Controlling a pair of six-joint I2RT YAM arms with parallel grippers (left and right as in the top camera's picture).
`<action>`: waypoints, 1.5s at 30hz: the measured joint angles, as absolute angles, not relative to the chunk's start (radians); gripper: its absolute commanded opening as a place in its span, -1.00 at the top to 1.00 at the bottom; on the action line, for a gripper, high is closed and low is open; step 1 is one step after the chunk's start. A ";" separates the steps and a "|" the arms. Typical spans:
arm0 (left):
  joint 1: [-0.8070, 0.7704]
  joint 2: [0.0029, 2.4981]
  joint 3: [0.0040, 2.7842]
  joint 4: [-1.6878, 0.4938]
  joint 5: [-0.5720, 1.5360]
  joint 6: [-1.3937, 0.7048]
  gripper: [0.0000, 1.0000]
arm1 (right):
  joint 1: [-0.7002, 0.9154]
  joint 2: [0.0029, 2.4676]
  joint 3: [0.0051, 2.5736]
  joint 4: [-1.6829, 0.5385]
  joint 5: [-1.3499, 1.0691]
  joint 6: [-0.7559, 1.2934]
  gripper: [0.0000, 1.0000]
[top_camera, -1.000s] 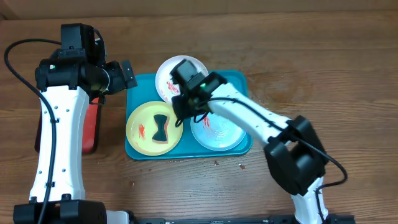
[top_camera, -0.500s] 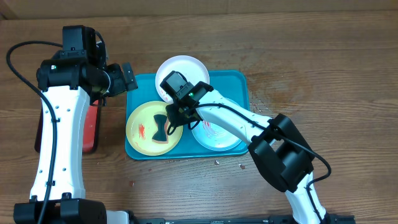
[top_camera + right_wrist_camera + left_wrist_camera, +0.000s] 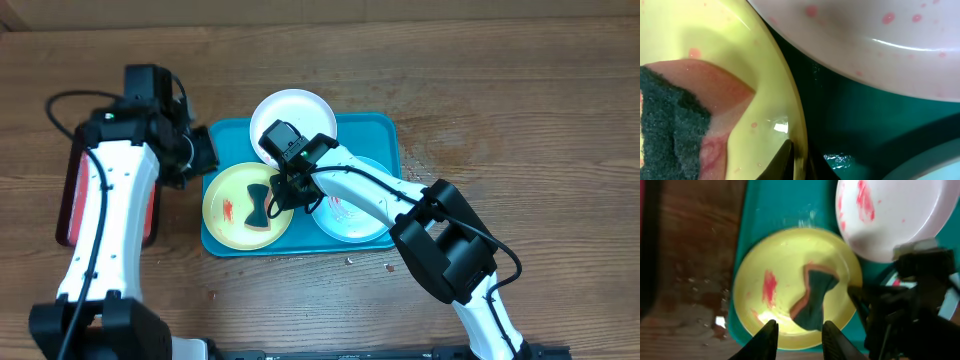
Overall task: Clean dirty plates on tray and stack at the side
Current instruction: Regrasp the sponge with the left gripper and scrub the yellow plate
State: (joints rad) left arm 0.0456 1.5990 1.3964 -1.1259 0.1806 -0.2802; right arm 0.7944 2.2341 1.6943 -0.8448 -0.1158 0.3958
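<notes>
You pinched the yellow-green plate (image 3: 780, 265) at its 2 o'clock rim in the closed right gripper (image 3: 797, 162), apparently to steady it. The left gripper (image 3: 799, 339) moved part-open and empty above the tray's left edge.

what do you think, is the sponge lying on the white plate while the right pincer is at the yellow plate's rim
Not quite: the sponge lies on the yellow plate, not the white plate; the left wrist view shows it. The right pincer is indeed at the yellow plate's rim.
</notes>
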 measured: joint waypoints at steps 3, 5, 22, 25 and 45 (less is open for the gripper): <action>0.046 1.644 1.276 -1.022 0.263 -0.279 0.15 | 0.793 2.234 1.694 -0.844 -0.122 0.395 0.81; 0.046 1.689 1.211 -0.960 0.329 -0.262 0.11 | 0.793 2.234 1.694 -0.844 -0.124 0.396 0.81; -0.001 1.926 1.177 -0.905 0.451 -0.115 0.86 | 0.793 2.234 1.694 -0.842 -0.125 0.396 0.80; -0.001 1.926 1.177 -0.928 0.372 -0.140 0.92 | 0.793 2.234 1.694 -0.841 -0.125 0.396 0.80; -0.007 1.930 1.297 -0.921 0.055 -0.350 0.92 | 0.793 2.234 1.694 -0.840 -0.124 0.395 0.80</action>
